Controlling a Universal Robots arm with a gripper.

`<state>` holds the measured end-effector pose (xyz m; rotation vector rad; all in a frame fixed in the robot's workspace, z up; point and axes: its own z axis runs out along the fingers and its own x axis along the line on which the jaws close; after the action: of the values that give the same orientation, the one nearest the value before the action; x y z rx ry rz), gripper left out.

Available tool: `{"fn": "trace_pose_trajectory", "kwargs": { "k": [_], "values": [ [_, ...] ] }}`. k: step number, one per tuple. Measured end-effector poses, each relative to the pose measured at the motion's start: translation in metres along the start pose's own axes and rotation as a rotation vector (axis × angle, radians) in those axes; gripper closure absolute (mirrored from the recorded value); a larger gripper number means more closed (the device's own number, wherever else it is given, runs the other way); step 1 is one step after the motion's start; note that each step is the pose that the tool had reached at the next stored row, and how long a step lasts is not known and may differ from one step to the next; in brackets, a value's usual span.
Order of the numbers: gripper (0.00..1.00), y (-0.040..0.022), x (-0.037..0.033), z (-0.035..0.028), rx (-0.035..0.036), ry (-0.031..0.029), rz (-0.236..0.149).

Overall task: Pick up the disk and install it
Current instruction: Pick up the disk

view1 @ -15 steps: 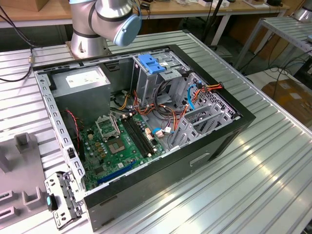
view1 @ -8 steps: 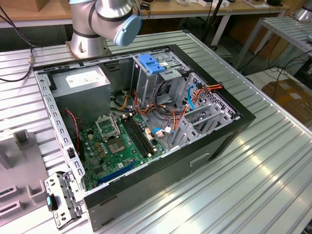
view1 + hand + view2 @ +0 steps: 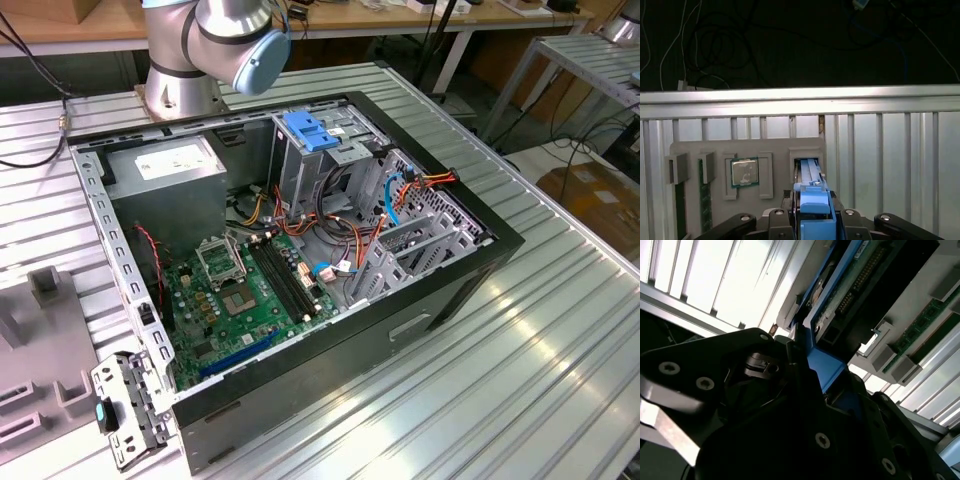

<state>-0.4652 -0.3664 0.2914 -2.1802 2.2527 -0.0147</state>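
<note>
The gripper point(image 3: 813, 224) sits closest to the lens, its fingers point(image 3: 776, 220) pressed in on the disk point(image 3: 855, 285) — pinching it by the blue side rails point(image 3: 815, 202); the disk stands on edge between them, its far end seemingly in a slot of the grey holder tray point(image 3: 690, 150). It looks stiff and fairly heavy for its size, with a bare circuit board best left untouched — the rails are the sound hold; a processor chip point(image 3: 744, 172) lies beside the gripper.
</note>
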Motion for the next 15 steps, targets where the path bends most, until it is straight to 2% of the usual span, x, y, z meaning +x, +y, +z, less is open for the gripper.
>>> {"fn": "trace_pose_trajectory", "kwargs": {
  "k": [4,13,15],
  "values": [
    [0.63,0.0,0.0,0.0,0.0001,-0.0002,-0.013],
    [0.63,0.0,0.0,0.0,0.0001,-0.0002,-0.015],
    [0.63,0.0,0.0,-0.0026,0.0002,-0.0001,-0.015]
  ]
}}
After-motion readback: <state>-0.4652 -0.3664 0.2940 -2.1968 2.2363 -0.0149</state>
